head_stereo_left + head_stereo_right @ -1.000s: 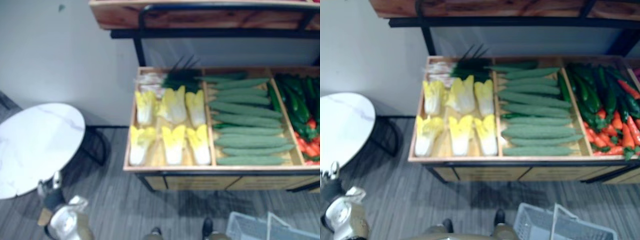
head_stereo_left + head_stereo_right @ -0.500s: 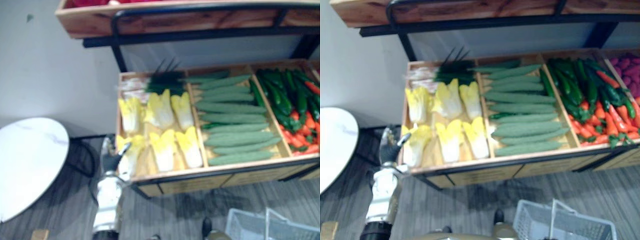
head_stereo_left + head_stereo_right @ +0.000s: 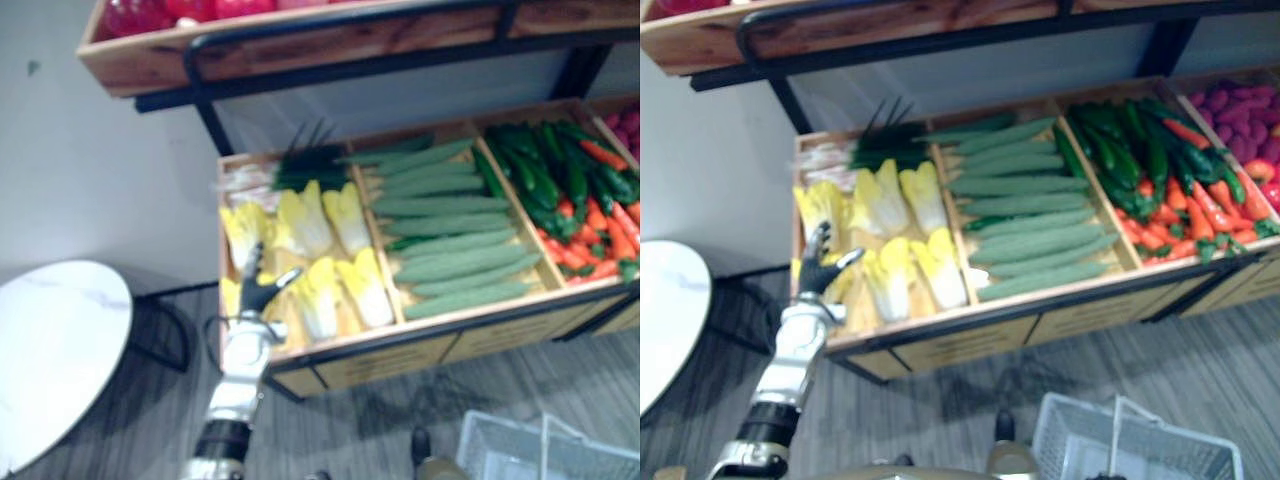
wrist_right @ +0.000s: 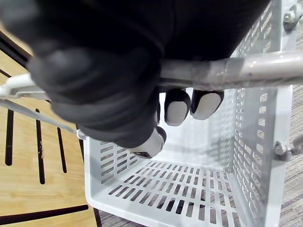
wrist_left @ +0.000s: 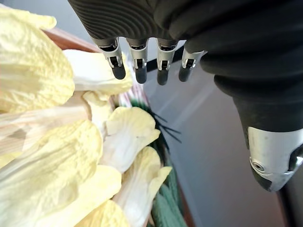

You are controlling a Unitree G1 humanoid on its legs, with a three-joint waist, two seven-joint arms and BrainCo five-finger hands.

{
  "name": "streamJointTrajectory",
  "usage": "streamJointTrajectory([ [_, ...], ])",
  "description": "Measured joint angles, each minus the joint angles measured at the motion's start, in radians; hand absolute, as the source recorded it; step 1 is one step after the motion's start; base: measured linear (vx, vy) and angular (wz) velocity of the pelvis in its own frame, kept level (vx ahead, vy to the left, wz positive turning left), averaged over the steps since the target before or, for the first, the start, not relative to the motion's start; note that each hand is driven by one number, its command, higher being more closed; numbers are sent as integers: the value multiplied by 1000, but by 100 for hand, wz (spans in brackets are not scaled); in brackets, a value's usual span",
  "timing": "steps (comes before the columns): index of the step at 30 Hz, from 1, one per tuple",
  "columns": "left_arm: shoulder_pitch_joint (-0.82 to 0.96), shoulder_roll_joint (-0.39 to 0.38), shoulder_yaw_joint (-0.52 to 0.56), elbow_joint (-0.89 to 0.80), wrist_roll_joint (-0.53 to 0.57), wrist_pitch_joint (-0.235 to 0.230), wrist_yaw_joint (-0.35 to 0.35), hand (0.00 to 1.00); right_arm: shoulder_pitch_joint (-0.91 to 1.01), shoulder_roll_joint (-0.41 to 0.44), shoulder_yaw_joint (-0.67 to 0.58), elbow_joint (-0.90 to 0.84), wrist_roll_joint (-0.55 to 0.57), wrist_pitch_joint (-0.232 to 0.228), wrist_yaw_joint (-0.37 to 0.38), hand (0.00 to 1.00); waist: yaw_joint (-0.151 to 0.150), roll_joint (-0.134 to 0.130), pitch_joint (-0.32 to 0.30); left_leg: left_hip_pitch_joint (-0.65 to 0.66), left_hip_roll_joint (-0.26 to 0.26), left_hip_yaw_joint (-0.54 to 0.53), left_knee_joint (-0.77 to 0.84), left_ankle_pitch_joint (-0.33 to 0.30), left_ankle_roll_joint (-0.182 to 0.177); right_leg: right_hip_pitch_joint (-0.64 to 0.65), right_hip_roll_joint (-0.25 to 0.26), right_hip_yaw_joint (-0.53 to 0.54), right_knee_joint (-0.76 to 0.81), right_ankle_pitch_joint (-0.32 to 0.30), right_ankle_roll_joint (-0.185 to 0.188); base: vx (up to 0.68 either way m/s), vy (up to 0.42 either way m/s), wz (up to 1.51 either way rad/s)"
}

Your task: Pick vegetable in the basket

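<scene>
The white basket (image 3: 1072, 445) is cut off by the lower right edge of the eye views. In the right wrist view the right hand (image 4: 94, 66) is curled tight round its handle (image 4: 236, 69). The left hand (image 3: 256, 292), fingers straight and spread, sits over the front left corner of the wooden bin (image 3: 380, 362) and hides part of one of the yellow cabbages (image 3: 305, 222); whether it touches is unclear, and grey floor (image 3: 380, 420) lies open between bin and basket.

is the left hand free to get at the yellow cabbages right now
Likely yes: the left hand is open at the front left corner of the crate, right over the yellow cabbages, with nothing between it and the leaves.
</scene>
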Motion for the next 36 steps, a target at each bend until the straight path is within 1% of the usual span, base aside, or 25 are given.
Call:
streamJointTrajectory([
  [1, -11, 1, -3, 19, 8, 1, 1, 0, 0, 0, 0, 0, 0, 1, 0, 100, -1, 1, 1, 0, 1, 1, 0, 0, 0, -1, 1, 2, 0, 3, 3, 26, -4, -12],
  [3, -37, 15, -6, 77, 32, 10, 8, 0, -7, 0, 0, 1, 0, 3, -6, 100, -20, 3, 10, 0, 2, 3, -1, 0, 0, -3, 3, 2, 0, 3, 2, 10, -3, -2],
  [4, -51, 25, -6, 98, 33, 17, 15, 0, -14, 0, 0, 1, 0, 2, -10, 100, -23, 5, 19, 0, 2, 6, -1, 0, -1, -5, 3, 6, 0, 3, 2, 10, -5, -9],
  [6, -84, 42, -4, 127, 41, 33, 34, 0, -26, 0, -1, 1, 0, 2, -17, 100, -22, 8, 33, -8, 3, 21, -2, -1, -1, -20, 4, 14, 1, 3, 2, 3, -7, -11],
  [8, -107, 54, 2, 160, 72, 44, 47, 0, -38, 1, -2, 2, 0, 3, -18, 100, -23, 12, 42, -21, 3, 27, -3, 0, -2, -38, 7, 20, 3, 3, 2, 22, -12, -8],
  [13, -144, 57, 8, 211, 74, 59, 73, 0, -70, 1, -2, 2, 1, 1, -26, 100, -22, 19, 83, -22, 3, 34, -1, 0, -2, -50, 9, 30, 19, 2, 1, 3, -9, -5],
  [16, -154, 57, 13, 245, 112, 78, 74, 0, -85, 1, -2, 2, 2, -1, -44, 100, -21, 21, 95, -36, 3, 40, 6, 0, -2, -71, 9, 35, 32, -1, -3, -39, -21, -6],
  [18, -154, 57, 13, 265, 115, 81, 74, 0, -86, 1, -2, 2, 3, -3, -50, 100, -22, 23, 100, -36, 3, 41, 8, 0, -2, -73, 10, 35, 38, -4, -6, -47, -21, -2],
  [19, -154, 57, 13, 273, 138, 85, 74, 0, -87, 1, -2, 2, 3, -6, -53, 100, -22, 24, 104, -36, 5, 45, 8, 0, -2, -74, 11, 36, 40, -5, -7, -59, -30, -2],
  [25, -163, 56, 0, 312, 182, 88, 72, 0, -99, 5, -9, -5, 5, -20, -60, 100, -23, 28, 127, -50, 15, 80, 11, -1, -3, -109, 19, 63, 51, -13, -10, -66, -45, -14],
  [27, -167, 53, -15, 322, 188, 89, 65, 0, -99, 7, -21, -10, 10, -20, -61, 100, -25, 32, 139, -48, 17, 87, 11, -2, -5, -112, 23, 69, 54, -10, -6, -17, -26, -11],
  [34, -181, 43, -17, 352, 223, 100, 65, 0, -99, 13, -41, -11, 15, -24, -66, 100, -26, 44, 155, -51, 19, 114, 11, -6, -11, -141, 30, 94, 76, -7, -11, 10, -13, -11],
  [35, -191, 43, -20, 360, 227, 99, 66, 100, -99, 12, -41, -12, 15, -24, -68, 100, -24, 46, 158, -52, 18, 115, 11, -6, -11, -143, 30, 96, 77, -7, -11, 0, 0, 0],
  [36, -197, 43, -23, 368, 229, 98, 67, 100, -99, 10, -40, -13, 15, -24, -68, 100, -24, 47, 160, -53, 18, 116, 11, -6, -11, -145, 30, 98, 78, -7, -11, -24, -12, -3],
])
